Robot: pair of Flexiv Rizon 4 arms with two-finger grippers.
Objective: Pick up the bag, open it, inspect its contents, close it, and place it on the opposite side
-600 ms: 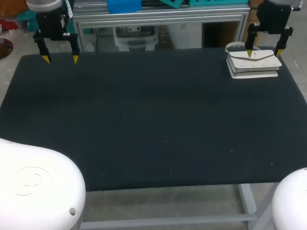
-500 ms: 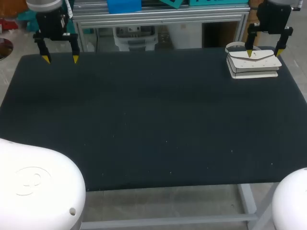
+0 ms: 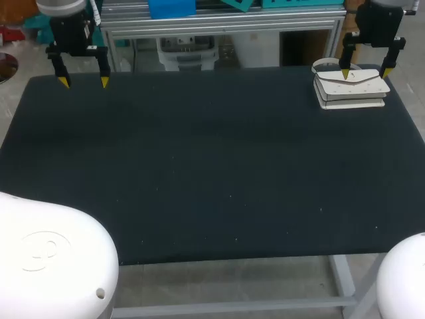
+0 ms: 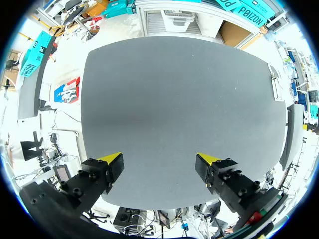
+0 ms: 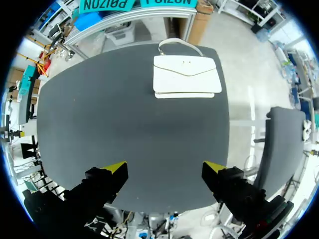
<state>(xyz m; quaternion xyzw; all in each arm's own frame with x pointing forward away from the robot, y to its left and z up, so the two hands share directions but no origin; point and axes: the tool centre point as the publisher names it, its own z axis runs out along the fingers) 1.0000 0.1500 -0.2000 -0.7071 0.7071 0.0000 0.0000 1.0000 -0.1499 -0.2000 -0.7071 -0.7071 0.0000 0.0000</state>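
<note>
Your bag lies flat at the table's far right corner, near both edges. The right gripper hangs at that corner, fingers apart and holding nothing. The left gripper, fingers also apart, hangs at the far left edge.

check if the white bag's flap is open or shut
Shut. The white bag lies flat on the table with its pointed flap folded down over the front, and nothing of the inside shows.

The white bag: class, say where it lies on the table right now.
In the head view the white bag lies flat at the far right corner of the table, close by the right pincer, which hangs open and clear of it.
</note>
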